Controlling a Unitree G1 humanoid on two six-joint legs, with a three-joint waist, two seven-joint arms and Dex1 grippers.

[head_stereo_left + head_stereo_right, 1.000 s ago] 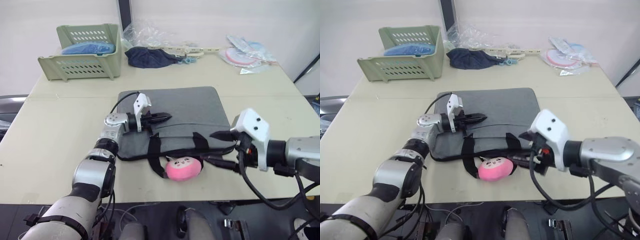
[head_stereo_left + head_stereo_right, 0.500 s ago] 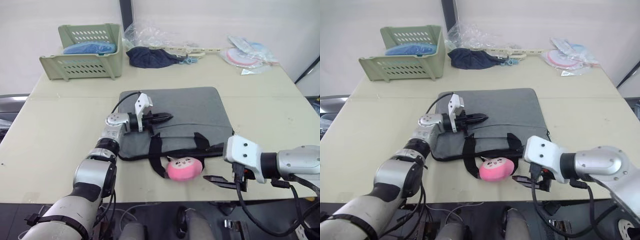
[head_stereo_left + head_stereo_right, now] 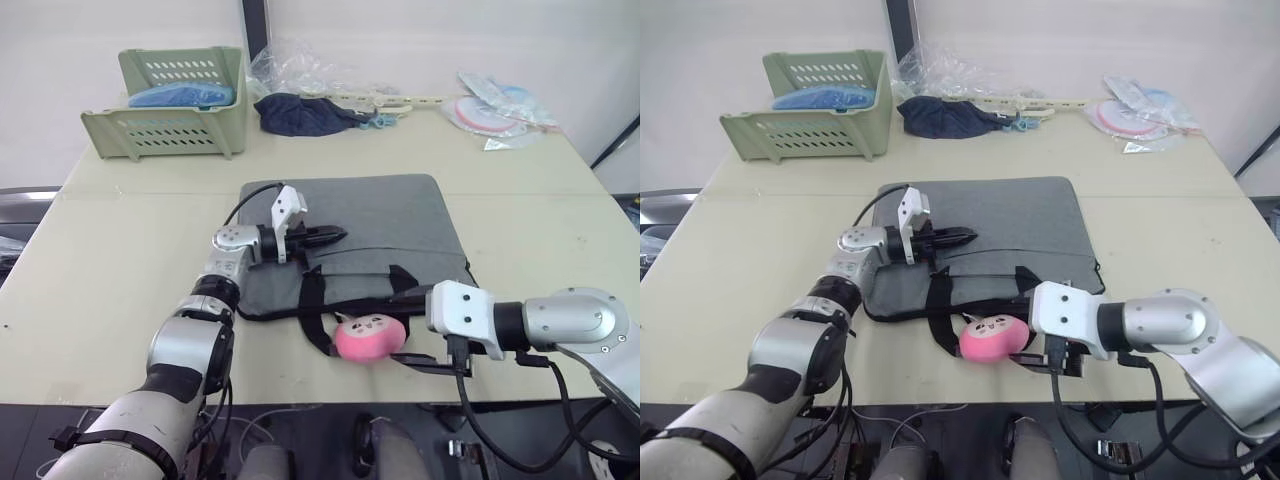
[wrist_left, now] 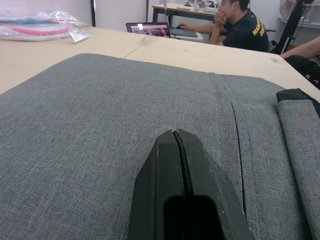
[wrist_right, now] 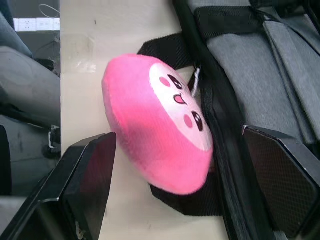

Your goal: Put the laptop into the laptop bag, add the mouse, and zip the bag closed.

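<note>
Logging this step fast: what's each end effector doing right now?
Left end effector: closed, empty, fingers pressed together on the laptop bag.
Right end effector: open, holding nothing, fingers either side of the pink plush toy.

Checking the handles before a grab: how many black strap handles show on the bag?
1. One strap handle loops off the laptop bag at its near edge, left of the pink plush toy; the loop's other side is right of it. Parts may be hidden.

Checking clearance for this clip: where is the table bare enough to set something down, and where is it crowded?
Bare: the table's left side, between green basket and front edge; also right of the laptop bag. Crowded: the back edge, with dark cloth and plastic packets.
</note>
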